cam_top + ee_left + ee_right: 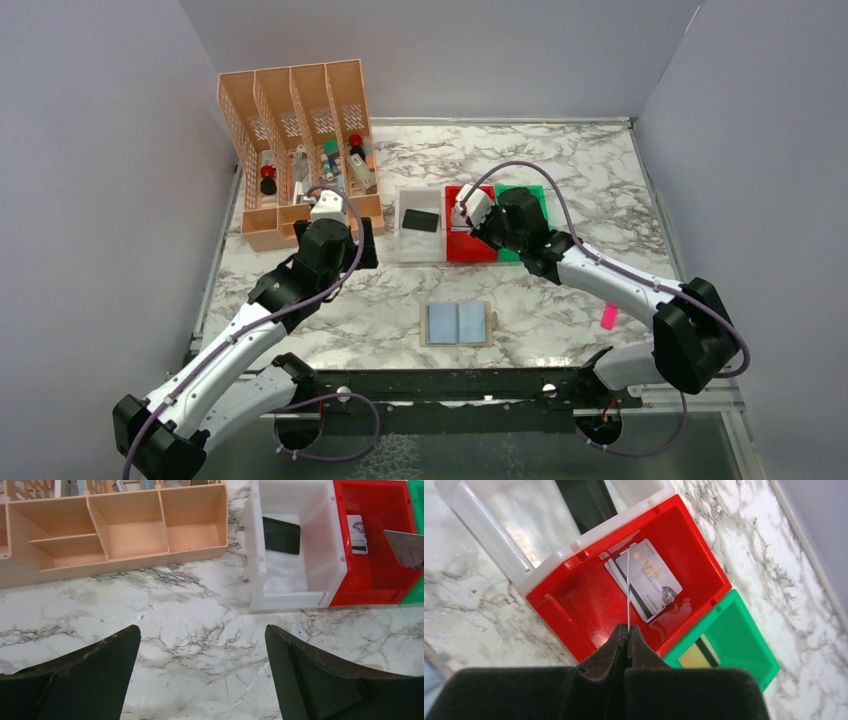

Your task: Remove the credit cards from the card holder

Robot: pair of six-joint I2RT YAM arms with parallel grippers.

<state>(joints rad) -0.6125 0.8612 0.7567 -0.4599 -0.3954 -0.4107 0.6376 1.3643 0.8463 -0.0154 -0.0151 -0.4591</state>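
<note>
- The right tool is pinching a thin grey card over the red plastic bin, likely to drop it.
- The left tool is hanging wide open, empty.

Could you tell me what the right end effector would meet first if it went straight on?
Probably the silver VIP card lying in the red bin: the right end effector, shut on a thin card held edge-on, points down at it. Depth is unclear.

We see bare table all around the card holder. Beyond it, the white bin, red bin and green bin touch. The right gripper crowds the red one.
</note>
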